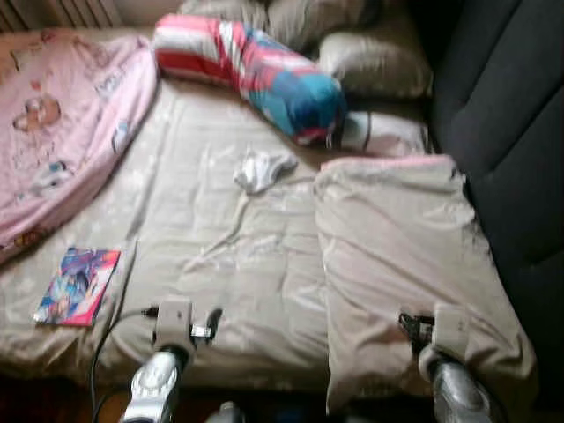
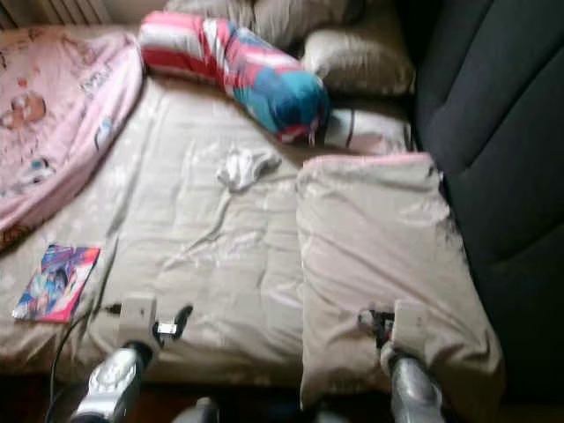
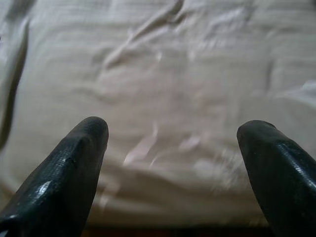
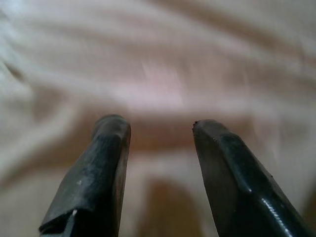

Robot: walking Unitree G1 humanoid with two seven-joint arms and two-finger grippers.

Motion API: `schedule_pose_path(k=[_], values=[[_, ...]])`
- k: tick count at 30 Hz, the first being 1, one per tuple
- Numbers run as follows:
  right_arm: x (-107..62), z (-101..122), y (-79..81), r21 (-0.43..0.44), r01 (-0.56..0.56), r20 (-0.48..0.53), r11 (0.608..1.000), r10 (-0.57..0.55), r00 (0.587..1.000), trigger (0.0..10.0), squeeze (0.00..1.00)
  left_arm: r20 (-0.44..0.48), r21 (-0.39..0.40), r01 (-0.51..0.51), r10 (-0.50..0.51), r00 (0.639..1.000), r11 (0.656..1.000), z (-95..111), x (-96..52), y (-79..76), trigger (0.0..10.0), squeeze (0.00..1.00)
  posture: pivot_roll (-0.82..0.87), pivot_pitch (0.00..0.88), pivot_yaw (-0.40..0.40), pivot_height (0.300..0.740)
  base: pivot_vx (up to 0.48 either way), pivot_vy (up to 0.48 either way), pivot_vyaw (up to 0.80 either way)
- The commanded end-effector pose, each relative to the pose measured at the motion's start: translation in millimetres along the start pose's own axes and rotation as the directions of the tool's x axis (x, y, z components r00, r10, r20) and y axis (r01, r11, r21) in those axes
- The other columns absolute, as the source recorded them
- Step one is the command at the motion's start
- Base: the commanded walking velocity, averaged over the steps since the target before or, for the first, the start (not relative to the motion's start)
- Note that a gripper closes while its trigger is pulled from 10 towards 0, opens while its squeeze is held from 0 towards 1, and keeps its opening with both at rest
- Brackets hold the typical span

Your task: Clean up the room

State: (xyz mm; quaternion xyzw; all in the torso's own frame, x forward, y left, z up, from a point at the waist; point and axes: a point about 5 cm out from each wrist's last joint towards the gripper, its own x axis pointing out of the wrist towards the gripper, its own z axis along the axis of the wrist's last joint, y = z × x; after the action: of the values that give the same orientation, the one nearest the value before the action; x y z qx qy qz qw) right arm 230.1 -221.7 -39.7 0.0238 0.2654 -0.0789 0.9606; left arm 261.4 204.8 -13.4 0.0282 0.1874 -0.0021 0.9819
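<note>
- At the bed's (image 1: 229,256) near edge, left gripper (image 3: 173,143) and right gripper (image 4: 159,129) hover, jaws apart, empty.
- Book (image 1: 77,285) lies left, long axis pointing away.
- White cloth (image 1: 262,169) sits mid-bed.
- Striped bolster (image 1: 256,75) lies diagonally beyond.

1. Both arms are showing silver, rounded shells: left arm (image 1: 154,388), right arm (image 1: 454,392).
2. Each wrist is carrying a pale grey, boxy block.
3. A black cable (image 1: 110,330) is running from the left block.
4. The left gripper (image 3: 173,148) and right gripper (image 4: 158,148) are showing glossy black, tapered fingers with rounded tips.
</note>
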Motion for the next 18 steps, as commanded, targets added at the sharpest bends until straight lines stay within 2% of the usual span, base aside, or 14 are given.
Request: schedule_pose_path(k=[1, 5, 10, 18], values=[[-3.6, -10.8, -3.8, 0.004, 0.029, -0.053, 1.000, -0.029, 0.998, 10.0, 0.00, -0.099, -0.002, -0.027, 0.027, 0.995, 1.000, -20.4, -9.8, 8.2, 10.0, 0.00, 0.03, 0.097, 0.002, 0.740, 0.000, 0.000, 0.00], [-3.1, -14.5, 1.4, 0.023, 0.023, -0.082, 0.999, -0.021, 0.996, 10.0, 0.00, -0.175, 0.004, -0.048, 0.048, 0.983, 0.999, -32.9, -15.5, 12.7, 10.0, 0.00, 0.03, 0.056, 0.007, 0.740, 0.000, 0.000, 0.00], [-2.8, -16.2, 7.5, 0.030, 0.005, -0.093, 1.000, -0.002, 0.996, 10.0, 0.00, -0.209, -0.001, -0.057, 0.055, 0.976, 0.998, -36.3, -15.9, 12.5, 10.0, 0.00, 0.03, 0.020, 0.009, 0.740, 0.000, 0.000, 0.00], [-4.8, -24.7, 20.3, 0.048, -0.019, -0.135, 0.999, 0.025, 0.990, 10.0, 0.00, -0.233, -0.010, -0.020, 0.017, 0.972, 1.000, -33.3, -9.8, 1.0, 10.0, 0.00, 0.01, 0.016, 0.019, 0.740, 0.000, 0.000, 0.00]])
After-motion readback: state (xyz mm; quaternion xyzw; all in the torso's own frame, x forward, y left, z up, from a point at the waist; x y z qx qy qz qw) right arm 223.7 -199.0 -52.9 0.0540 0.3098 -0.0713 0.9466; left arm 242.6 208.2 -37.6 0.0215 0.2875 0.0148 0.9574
